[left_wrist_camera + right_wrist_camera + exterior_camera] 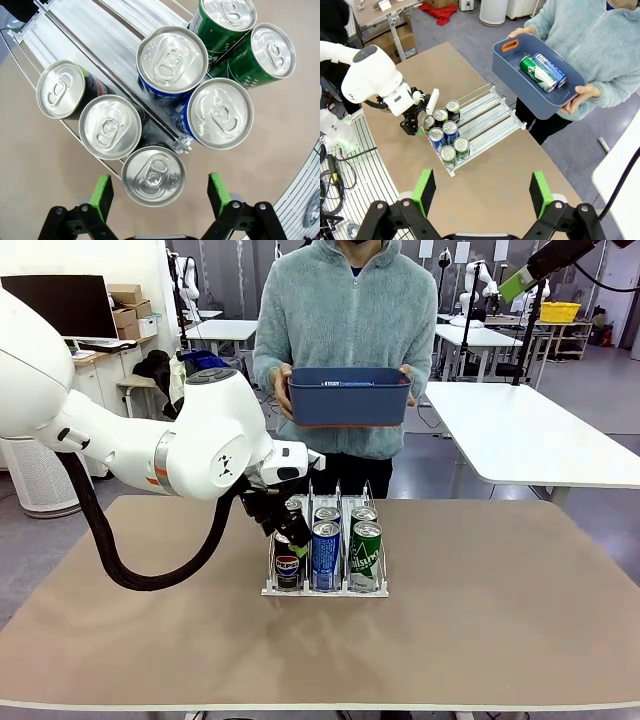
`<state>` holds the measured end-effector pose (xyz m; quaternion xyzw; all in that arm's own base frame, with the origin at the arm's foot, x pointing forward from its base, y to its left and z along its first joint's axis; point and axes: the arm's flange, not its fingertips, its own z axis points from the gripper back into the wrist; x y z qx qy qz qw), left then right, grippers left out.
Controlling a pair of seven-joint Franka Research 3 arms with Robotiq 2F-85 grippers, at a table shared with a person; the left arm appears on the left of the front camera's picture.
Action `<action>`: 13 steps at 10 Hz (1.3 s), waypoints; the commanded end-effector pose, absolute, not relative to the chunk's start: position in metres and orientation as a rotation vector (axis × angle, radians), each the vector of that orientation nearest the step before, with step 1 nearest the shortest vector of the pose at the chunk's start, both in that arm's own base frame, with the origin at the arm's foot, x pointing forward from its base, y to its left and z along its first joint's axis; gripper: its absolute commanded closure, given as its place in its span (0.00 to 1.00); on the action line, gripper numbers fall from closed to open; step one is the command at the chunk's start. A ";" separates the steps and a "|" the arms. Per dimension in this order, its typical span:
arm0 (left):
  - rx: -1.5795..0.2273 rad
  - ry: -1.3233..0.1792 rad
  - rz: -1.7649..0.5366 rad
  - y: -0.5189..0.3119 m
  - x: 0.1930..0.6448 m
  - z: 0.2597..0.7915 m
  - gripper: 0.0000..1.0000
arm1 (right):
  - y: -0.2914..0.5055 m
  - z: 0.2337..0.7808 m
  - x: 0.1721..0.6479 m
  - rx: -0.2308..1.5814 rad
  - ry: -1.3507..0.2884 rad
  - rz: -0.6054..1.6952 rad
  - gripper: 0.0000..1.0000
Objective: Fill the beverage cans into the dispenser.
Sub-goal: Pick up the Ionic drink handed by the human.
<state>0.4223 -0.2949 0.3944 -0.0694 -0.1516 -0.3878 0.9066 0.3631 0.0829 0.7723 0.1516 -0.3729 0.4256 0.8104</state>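
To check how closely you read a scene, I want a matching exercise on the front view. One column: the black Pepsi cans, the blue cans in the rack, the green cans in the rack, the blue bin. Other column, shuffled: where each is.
Things
1. black Pepsi cans
2. blue cans
3. green cans
4. blue bin

Places
A. held in the person's hands
B. right lane of the dispenser
C. left lane
D. middle lane

Pairs: 1-C, 2-D, 3-B, 4-A
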 end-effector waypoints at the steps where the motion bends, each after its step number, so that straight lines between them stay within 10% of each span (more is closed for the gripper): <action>1: -0.137 -0.320 -0.812 -0.292 0.425 0.394 0.00 | 0.083 0.771 0.362 0.325 -0.795 0.909 0.00; 13: -0.201 -0.541 -0.855 -0.173 0.428 0.626 0.00 | 0.083 0.771 0.362 0.325 -0.795 0.909 0.00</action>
